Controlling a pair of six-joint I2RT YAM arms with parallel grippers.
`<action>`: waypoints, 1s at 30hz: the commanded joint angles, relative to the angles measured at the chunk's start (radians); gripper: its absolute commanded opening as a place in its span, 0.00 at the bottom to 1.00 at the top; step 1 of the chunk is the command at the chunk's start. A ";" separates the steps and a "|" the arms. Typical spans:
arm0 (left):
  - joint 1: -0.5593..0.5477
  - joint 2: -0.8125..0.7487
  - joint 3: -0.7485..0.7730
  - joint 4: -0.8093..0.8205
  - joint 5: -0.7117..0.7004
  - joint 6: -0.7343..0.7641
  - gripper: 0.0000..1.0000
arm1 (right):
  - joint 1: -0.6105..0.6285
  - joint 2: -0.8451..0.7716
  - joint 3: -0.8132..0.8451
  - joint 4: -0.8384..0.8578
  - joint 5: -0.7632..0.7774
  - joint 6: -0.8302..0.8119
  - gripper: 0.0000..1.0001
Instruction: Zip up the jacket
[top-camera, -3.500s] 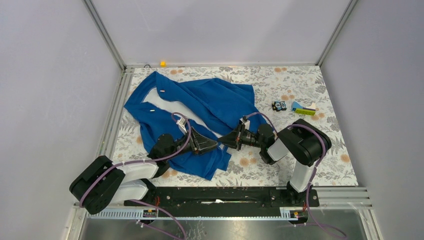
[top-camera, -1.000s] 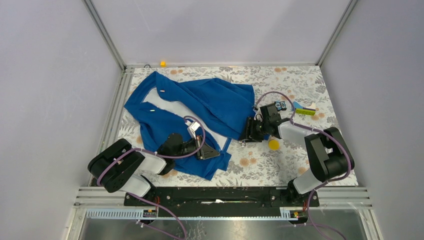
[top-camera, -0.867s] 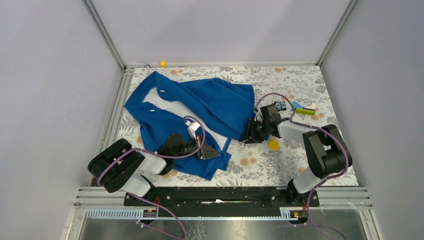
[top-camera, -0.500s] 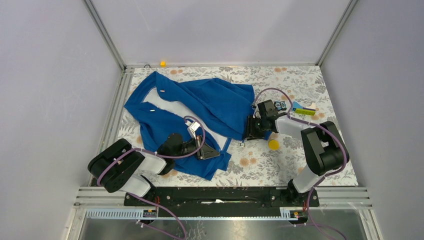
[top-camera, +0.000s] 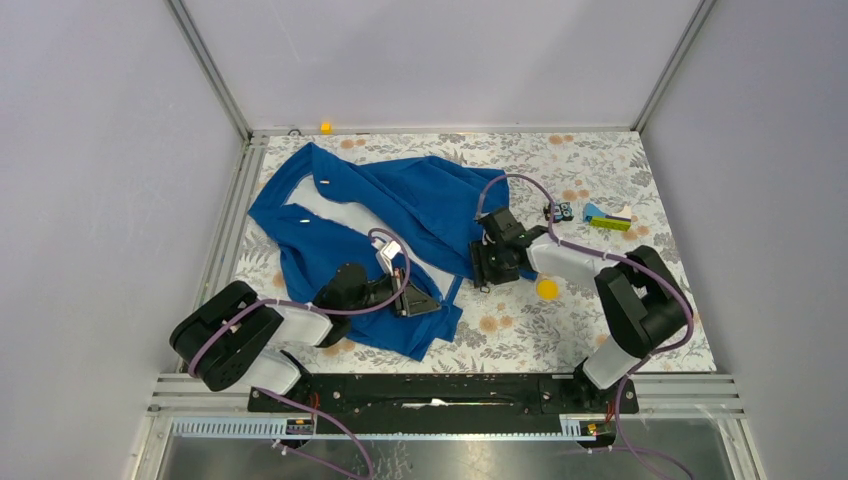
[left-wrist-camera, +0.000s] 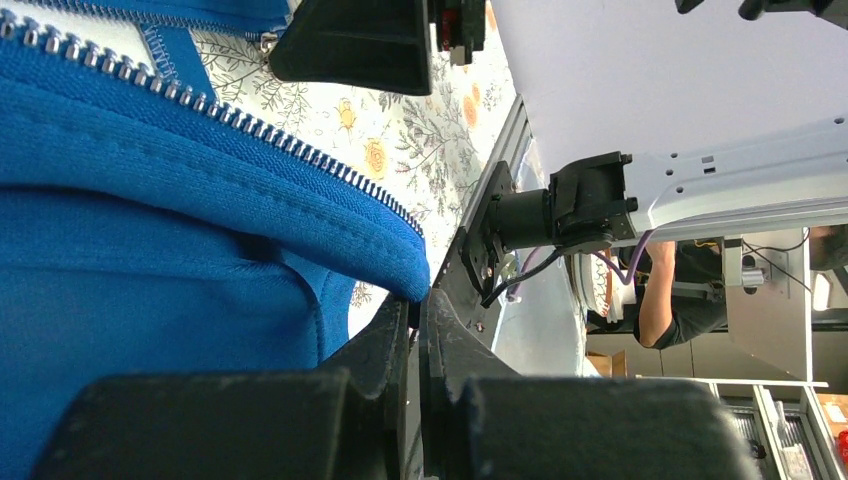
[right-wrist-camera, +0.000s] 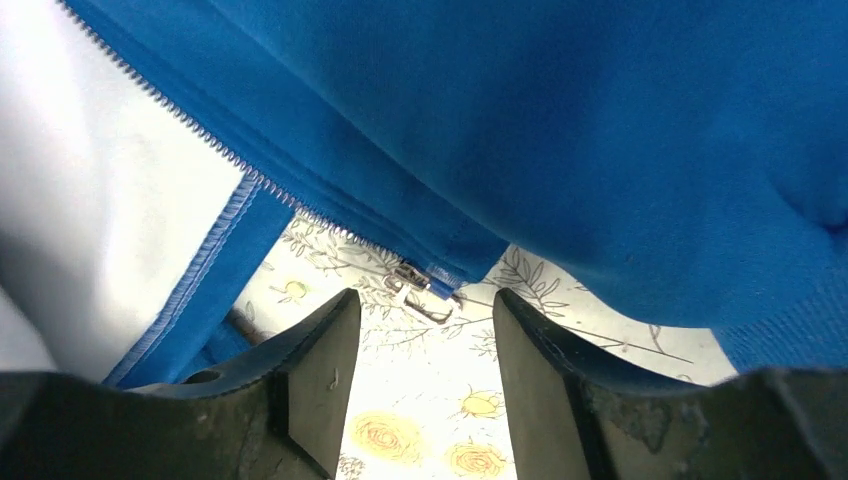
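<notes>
Pinching the hem of the royal-blue fabric jacket (top-camera: 430, 205) at centre frame, the left tool (left-wrist-camera: 415, 312) is clamped shut; the right tool (right-wrist-camera: 422, 310) gapes open facing a silvery zipper pull (right-wrist-camera: 416, 284).

You had the floral table (top-camera: 600, 160) carrying the jacket (top-camera: 430, 205), spread across its left half; right of it lay a yellow ball (top-camera: 546, 288), a small dark block (top-camera: 558, 211), a green-blue piece (top-camera: 608, 221).
</notes>
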 joint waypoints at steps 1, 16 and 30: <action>-0.003 -0.038 0.043 0.010 0.028 0.009 0.00 | 0.076 0.059 0.122 -0.140 0.274 -0.044 0.59; -0.004 -0.140 0.039 -0.112 -0.004 0.056 0.00 | 0.152 0.254 0.351 -0.231 0.233 -0.229 0.39; -0.003 -0.180 0.046 -0.177 -0.013 0.082 0.00 | 0.101 0.297 0.292 -0.142 0.011 -0.221 0.36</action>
